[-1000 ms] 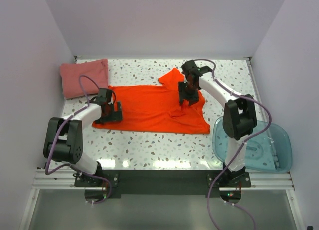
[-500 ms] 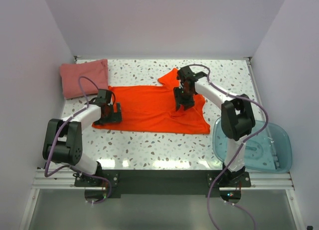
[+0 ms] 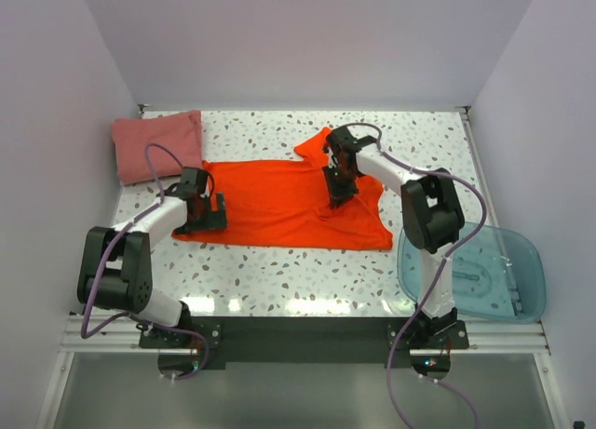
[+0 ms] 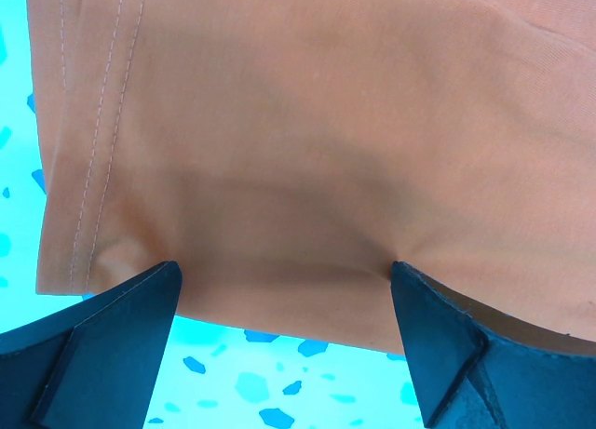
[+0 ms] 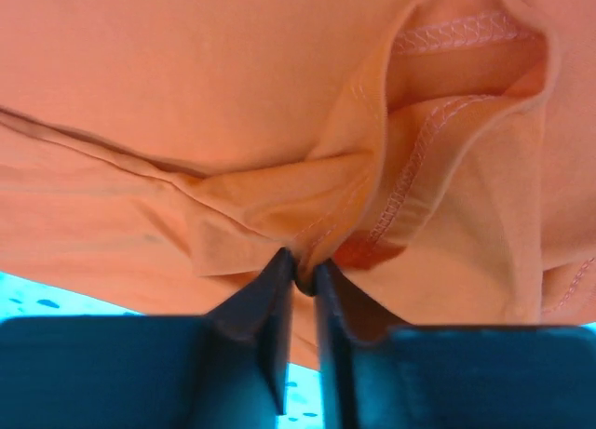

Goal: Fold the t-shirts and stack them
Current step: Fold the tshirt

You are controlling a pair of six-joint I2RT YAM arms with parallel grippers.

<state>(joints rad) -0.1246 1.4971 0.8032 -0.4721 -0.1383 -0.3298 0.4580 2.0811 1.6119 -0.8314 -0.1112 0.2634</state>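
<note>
The bright orange-red t-shirt point(image 3: 275, 204) lies spread out in the middle of the table. The duller pink-red t-shirt point(image 3: 156, 145) rests folded at the back left corner. My left gripper point(image 3: 207, 210) is open at the orange shirt's left end. In the left wrist view its jaws point(image 4: 284, 271) straddle the hemmed edge point(image 4: 93, 168), with cloth point(image 4: 307, 122) and speckled table between them. My right gripper point(image 3: 337, 193) is down on the shirt near the collar. In the right wrist view it point(image 5: 303, 269) is shut on a bunched fold of orange cloth point(image 5: 270, 210) beside the collar seam point(image 5: 438, 122).
A translucent blue plastic tub point(image 3: 475, 273) stands at the right front, next to the right arm's base. White walls enclose the speckled table point(image 3: 279, 271) on the left, back and right.
My right gripper has slid a little left over the shirt's collar area and closed on a fold of cloth. The left gripper stays open at the hem.
</note>
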